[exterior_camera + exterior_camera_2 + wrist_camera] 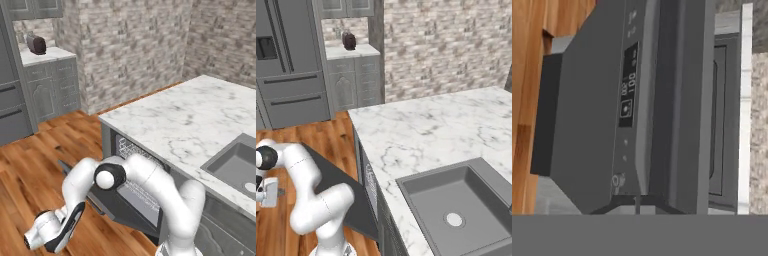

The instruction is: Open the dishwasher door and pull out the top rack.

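Observation:
The dishwasher door (131, 209) hangs partly open under the marble counter, tilted down and out over the wood floor. It shows as a dark-grey slab (331, 181) in the right base view. The hand view looks at its top edge from close by, with the black control strip and lit display (629, 85). Behind the door, the top rack (131, 150) shows as pale wire grid inside the machine's opening. My gripper (637, 202) is shut with its tips together and nothing between them, just short of the door's edge. The hand (60, 231) sits low, left of the door.
A marble counter (190, 120) with a grey sink (456, 200) runs above the dishwasher. A tall grey fridge (291, 65) and panelled cabinets (50, 85) with a dark toaster (36, 44) stand at the back. Wood floor (35, 160) spreads left of the door.

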Controlling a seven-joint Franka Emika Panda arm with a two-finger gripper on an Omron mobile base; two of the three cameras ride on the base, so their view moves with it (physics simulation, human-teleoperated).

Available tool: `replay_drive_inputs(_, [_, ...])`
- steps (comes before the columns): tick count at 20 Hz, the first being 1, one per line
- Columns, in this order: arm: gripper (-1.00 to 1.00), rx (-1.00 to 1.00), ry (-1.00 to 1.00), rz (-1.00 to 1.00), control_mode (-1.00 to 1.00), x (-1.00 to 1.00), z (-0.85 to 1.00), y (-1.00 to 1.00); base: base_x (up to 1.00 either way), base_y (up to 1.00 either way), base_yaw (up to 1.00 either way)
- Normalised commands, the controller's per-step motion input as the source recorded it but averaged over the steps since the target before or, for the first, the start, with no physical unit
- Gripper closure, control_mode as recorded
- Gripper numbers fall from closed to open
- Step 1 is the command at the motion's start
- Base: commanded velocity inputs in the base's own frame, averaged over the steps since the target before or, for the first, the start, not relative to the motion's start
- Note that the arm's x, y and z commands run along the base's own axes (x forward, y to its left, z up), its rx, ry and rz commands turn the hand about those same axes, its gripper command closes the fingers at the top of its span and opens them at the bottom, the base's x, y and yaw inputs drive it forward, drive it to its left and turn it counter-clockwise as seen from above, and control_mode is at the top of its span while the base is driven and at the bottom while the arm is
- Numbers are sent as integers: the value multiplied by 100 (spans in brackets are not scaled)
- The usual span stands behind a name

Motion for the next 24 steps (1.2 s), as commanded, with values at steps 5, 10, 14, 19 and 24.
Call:
replay_drive_inputs(5, [-100,17,8,0,-100,-33,79,3,0,0,0])
replay_drive_inputs(10, [-100,24,16,0,-100,-8,100,-7,0,0,0])
replay_drive_inputs(14, [-100,19,14,-5,-100,21,100,-50,0,0,0])
replay_drive_inputs(19, [-100,17,15,-8,-100,21,100,-64,0,0,0])
replay_drive_inputs(24, [-100,8,9,-3,-100,4,98,-84,0,0,0])
